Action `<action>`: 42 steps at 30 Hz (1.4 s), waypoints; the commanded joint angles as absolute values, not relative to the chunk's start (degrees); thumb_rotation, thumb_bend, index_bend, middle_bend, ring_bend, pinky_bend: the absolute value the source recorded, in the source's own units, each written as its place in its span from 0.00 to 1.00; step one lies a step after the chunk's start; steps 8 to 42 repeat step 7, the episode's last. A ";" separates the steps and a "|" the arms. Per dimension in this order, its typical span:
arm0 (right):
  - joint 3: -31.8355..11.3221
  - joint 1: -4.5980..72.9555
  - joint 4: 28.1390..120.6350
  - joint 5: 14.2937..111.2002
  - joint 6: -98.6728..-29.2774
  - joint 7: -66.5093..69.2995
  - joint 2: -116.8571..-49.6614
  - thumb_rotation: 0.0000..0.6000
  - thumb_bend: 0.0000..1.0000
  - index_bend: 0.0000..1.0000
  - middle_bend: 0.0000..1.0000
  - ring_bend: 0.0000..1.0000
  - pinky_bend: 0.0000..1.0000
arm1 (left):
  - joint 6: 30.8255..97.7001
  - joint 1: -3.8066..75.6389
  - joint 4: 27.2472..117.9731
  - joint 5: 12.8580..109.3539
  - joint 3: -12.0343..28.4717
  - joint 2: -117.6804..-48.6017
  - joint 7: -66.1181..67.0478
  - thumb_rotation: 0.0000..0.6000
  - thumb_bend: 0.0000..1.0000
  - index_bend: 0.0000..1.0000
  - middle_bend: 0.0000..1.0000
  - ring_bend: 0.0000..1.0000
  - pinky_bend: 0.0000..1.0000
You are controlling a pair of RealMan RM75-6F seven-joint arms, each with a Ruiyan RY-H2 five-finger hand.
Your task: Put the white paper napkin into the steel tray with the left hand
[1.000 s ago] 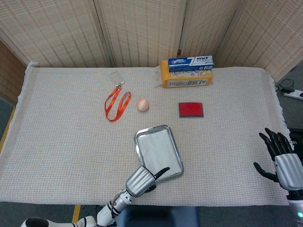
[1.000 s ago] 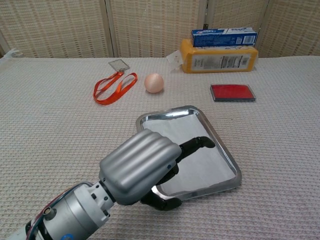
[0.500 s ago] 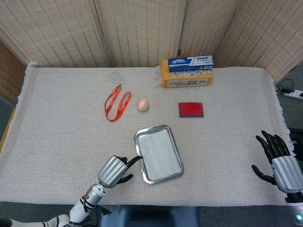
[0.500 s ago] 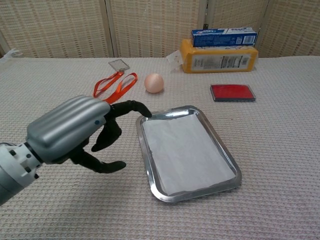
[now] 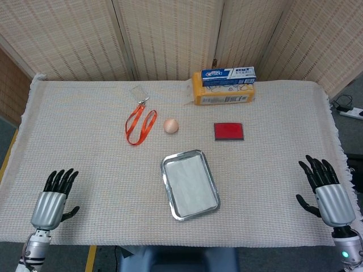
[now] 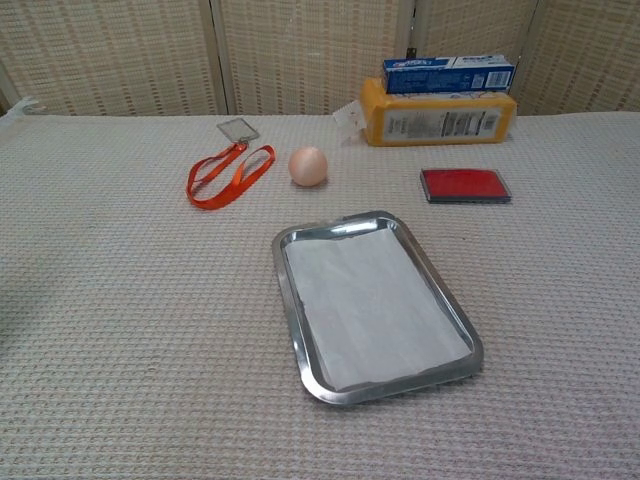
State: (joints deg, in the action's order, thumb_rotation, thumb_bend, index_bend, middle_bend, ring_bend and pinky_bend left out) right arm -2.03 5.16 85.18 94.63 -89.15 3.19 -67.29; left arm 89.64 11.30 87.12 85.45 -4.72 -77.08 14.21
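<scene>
The white paper napkin (image 5: 190,182) (image 6: 373,305) lies flat inside the steel tray (image 5: 168,195) (image 6: 289,317), near the front middle of the table. My left hand (image 5: 52,200) hovers at the front left corner of the table, far from the tray, fingers spread and holding nothing. At the front right edge my right hand (image 5: 327,191) is likewise spread and holds nothing. Neither hand shows in the chest view.
An orange lanyard (image 5: 140,125) (image 6: 227,174) and a pale egg-like ball (image 5: 171,126) (image 6: 308,165) lie behind the tray. A red flat pad (image 5: 228,131) (image 6: 465,184) sits to the right. A yellow pack (image 5: 224,93) with a blue box (image 5: 228,74) on top stands at the back.
My left hand has drawn away from the tray's near-left rim to the front left corner of the table and left the chest view. The napkin stays in the tray.
</scene>
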 commanded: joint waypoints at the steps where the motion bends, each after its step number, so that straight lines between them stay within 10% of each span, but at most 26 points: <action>1: -1.68 5.79 85.24 94.42 -87.82 3.64 -67.36 1.00 0.34 0.00 0.00 0.00 0.00 | 91.37 8.82 87.32 84.81 -6.04 -73.50 12.34 1.00 0.20 0.00 0.05 0.01 0.03; 42: -1.37 5.87 85.86 93.94 -86.99 2.81 -67.04 1.00 0.34 0.00 0.00 0.00 0.00 | 90.13 8.03 90.37 82.43 -4.18 -71.45 13.45 1.00 0.19 0.00 0.00 0.01 0.05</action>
